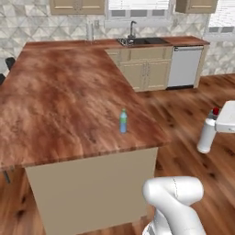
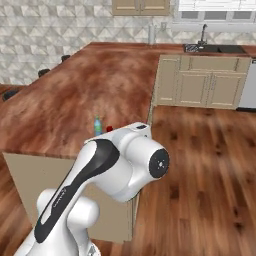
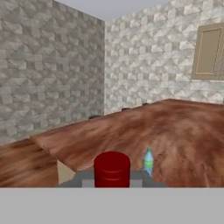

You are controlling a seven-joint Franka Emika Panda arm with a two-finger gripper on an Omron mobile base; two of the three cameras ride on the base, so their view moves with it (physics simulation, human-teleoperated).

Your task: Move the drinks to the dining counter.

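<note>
My gripper (image 1: 219,120) is shut on the neck of a white bottle (image 1: 206,136) with a red cap. It holds the bottle in the air above the floor, to the right of the dining counter (image 1: 59,101) and apart from it. In the hand view the red cap (image 3: 112,168) sits between the fingertips of the gripper (image 3: 112,180). A blue-green bottle (image 1: 123,120) stands upright near the counter's front right corner. That bottle (image 3: 148,162) shows just beyond the cap in the hand view. From the right base view, my arm hides most of the held bottle; its red cap (image 2: 109,129) peeks out beside the blue-green bottle (image 2: 98,125).
A narrower counter with a sink (image 1: 137,41) and faucet runs along the back wall. Beige cabinets (image 1: 144,69) and a white dishwasher (image 1: 185,66) sit below it. Wood floor (image 1: 183,105) lies between it and the dining counter. Dark stools (image 1: 9,63) stand at the counter's far left side.
</note>
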